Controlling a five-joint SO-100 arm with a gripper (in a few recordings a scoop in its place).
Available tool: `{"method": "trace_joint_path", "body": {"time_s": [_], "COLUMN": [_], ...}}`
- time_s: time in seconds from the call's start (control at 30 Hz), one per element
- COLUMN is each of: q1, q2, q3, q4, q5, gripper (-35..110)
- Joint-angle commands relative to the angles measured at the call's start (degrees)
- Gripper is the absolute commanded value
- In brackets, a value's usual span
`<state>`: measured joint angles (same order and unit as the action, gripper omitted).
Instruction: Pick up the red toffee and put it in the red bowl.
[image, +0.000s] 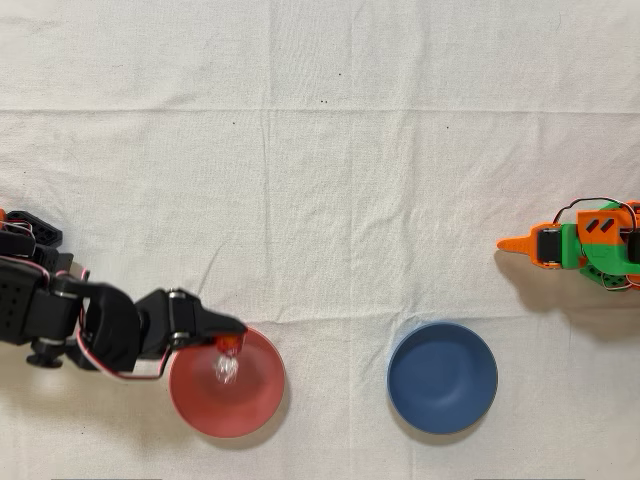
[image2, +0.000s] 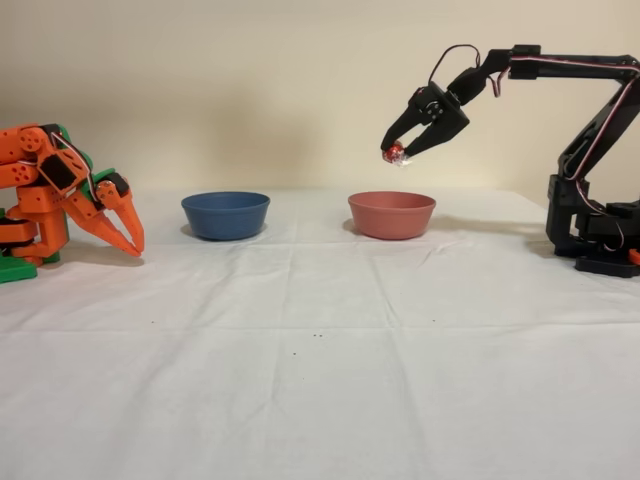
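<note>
Fixed view: the black arm reaches in from the right edge of the frame, and its gripper (image2: 397, 152) hangs in the upper middle-right, above the red bowl (image2: 391, 215) and clear of its rim. The fingers are closed to a narrow gap around the red toffee (image2: 395, 153), which sits pinched at their tips, in the air. The blue bowl (image2: 225, 214) stands left of the red one, apart from it, on the white cloth (image2: 320, 380). The idle orange arm (image2: 60, 195) sits at the left edge.

In the overhead view the gripper (image: 229, 343) lies at lower left, over the red bowl's (image: 250, 405) upper part, with the toffee (image: 227, 345) at its tip. The blue bowl (image: 442, 377) is at lower right of centre.
</note>
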<state>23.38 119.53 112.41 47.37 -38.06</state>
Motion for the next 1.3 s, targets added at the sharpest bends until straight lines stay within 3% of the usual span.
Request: {"method": "trace_joint_path", "body": {"time_s": [0.0, 0.43, 0.8, 1.27], "q1": [5.89, 12.22, 11.95, 12.04], "q2": [-0.18, -3.6, -4.48, -5.1], "q3": [-3.16, 6.68, 7.38, 4.48], "q4": [-3.34, -14.24, -15.38, -12.3], "q5": [-2.02, -5.54, -4.92, -3.43], "gripper": [6, 7, 8, 27]}}
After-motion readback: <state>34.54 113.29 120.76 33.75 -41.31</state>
